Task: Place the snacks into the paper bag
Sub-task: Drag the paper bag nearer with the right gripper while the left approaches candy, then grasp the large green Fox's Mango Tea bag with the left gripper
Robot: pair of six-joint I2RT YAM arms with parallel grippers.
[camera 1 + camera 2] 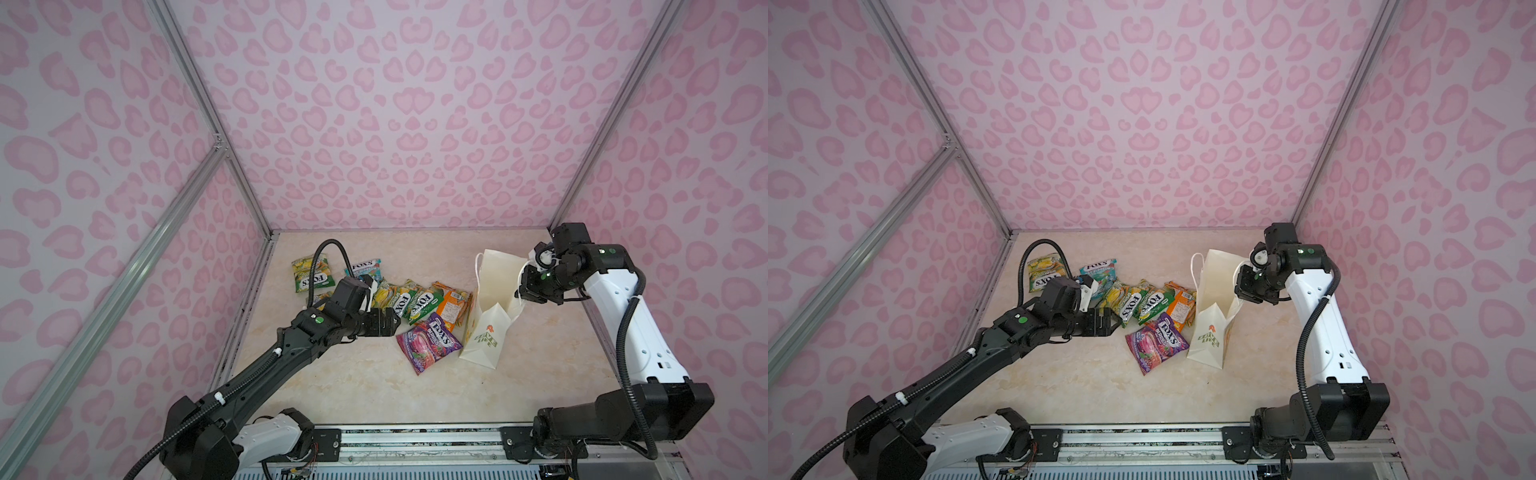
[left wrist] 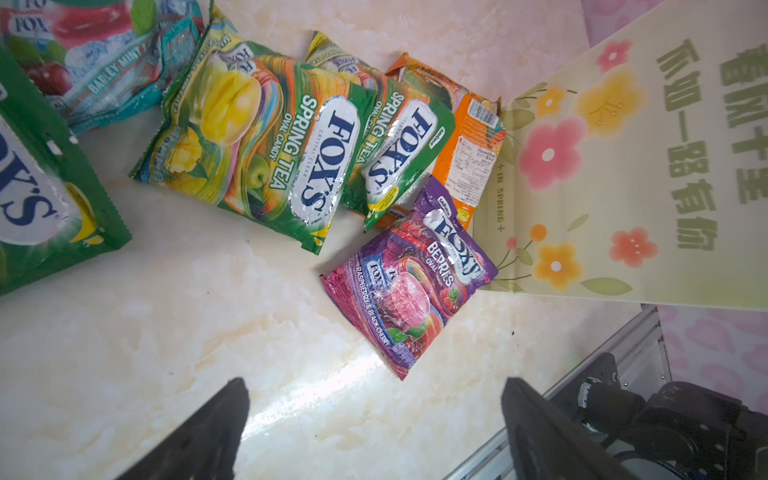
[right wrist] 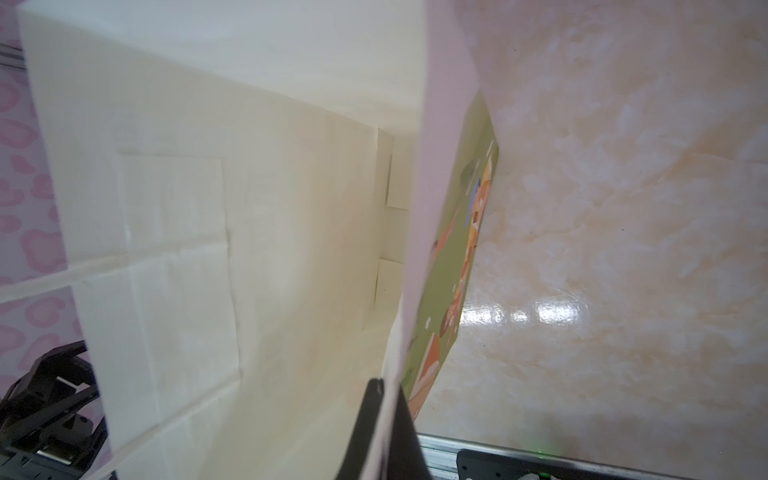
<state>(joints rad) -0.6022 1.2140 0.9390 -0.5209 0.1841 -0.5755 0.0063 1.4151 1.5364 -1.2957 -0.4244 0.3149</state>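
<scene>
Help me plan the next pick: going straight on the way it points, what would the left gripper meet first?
Likely the purple berries pouch, ahead of the open left gripper; height is unclear, so the tabletop could come first.

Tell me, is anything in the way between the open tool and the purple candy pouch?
Nothing visible. Only bare tabletop lies between the left tool and the purple pouch, and no other pouch covers it.

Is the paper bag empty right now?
Empty, as far as shown: the right wrist view looks into the paper bag and shows only bare white walls.
</scene>
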